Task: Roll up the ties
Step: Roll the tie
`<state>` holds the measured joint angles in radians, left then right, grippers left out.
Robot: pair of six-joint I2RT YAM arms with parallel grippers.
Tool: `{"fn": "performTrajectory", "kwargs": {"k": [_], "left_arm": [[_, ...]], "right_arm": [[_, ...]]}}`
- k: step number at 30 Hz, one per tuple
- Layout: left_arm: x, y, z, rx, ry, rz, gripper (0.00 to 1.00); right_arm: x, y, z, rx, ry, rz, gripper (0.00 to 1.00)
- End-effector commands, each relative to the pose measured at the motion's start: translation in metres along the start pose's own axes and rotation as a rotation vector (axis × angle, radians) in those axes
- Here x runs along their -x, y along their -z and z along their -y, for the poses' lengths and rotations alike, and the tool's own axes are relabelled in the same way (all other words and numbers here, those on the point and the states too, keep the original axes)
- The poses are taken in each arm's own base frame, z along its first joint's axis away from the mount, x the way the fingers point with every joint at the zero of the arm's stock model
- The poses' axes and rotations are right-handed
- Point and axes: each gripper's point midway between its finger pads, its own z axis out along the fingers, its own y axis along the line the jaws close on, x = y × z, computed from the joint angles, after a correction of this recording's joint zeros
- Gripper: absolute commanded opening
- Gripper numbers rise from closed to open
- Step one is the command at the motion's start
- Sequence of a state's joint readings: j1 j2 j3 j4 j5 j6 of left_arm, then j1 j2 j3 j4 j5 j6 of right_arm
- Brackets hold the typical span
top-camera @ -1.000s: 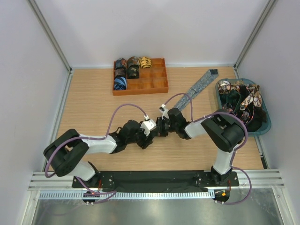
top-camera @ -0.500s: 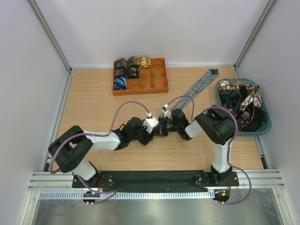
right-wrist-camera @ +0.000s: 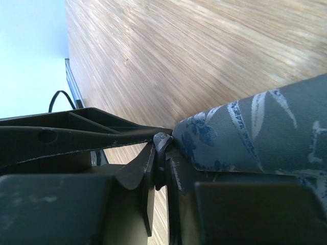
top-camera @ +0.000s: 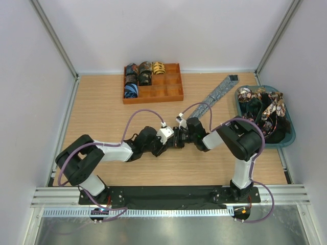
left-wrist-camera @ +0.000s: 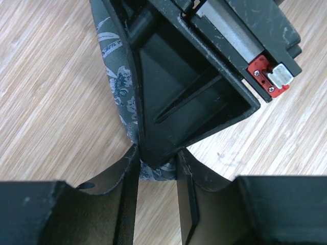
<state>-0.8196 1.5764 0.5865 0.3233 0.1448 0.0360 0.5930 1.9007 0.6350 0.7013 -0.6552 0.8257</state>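
Top external: mounted high, behind arm bases point(top-camera: 240, 190) at bottom edge; looks down and forward over whole table point(top-camera: 102, 107), from afar.
Left wrist: sits very close above wood, looks steeply down past left gripper point(left-wrist-camera: 157, 153) at lower centre.
Right wrist: skims tabletop almost level, right gripper point(right-wrist-camera: 161, 148) at lower centre.
All three share grey-blue tie point(right-wrist-camera: 245, 132) fold, mid-frame overhead.

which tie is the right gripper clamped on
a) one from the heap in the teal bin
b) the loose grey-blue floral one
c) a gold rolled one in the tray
b: the right wrist view shows the right gripper with its fingers closed on the folded end of the grey-blue floral tie.
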Motion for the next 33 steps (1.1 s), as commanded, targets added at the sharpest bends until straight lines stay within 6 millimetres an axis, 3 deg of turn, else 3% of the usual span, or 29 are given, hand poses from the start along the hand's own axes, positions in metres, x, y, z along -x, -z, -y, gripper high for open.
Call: {"fn": "performTrajectory", "kwargs": {"k": [1,12,28,31,33], "left_arm": [[-0.002,0.001,0.005,-0.030,0.015,-0.013,0.27],[-0.010,-0.001,0.005,-0.030,0.025,-0.057,0.20],[-0.017,-0.001,0.003,-0.016,0.029,-0.098,0.20],[-0.017,0.000,0.003,-0.009,0.026,-0.101,0.20],[-0.018,0.000,0.002,-0.005,0.027,-0.104,0.21]], "right_arm": [[0.002,0.003,0.010,-0.079,0.044,0.003,0.18],[0.019,0.012,-0.005,-0.123,0.076,0.027,0.54],[0.034,0.028,-0.022,-0.161,0.101,0.077,0.56],[0.034,0.029,-0.027,-0.152,0.093,0.073,0.43],[0.037,0.031,-0.031,-0.146,0.096,0.085,0.41]]}}
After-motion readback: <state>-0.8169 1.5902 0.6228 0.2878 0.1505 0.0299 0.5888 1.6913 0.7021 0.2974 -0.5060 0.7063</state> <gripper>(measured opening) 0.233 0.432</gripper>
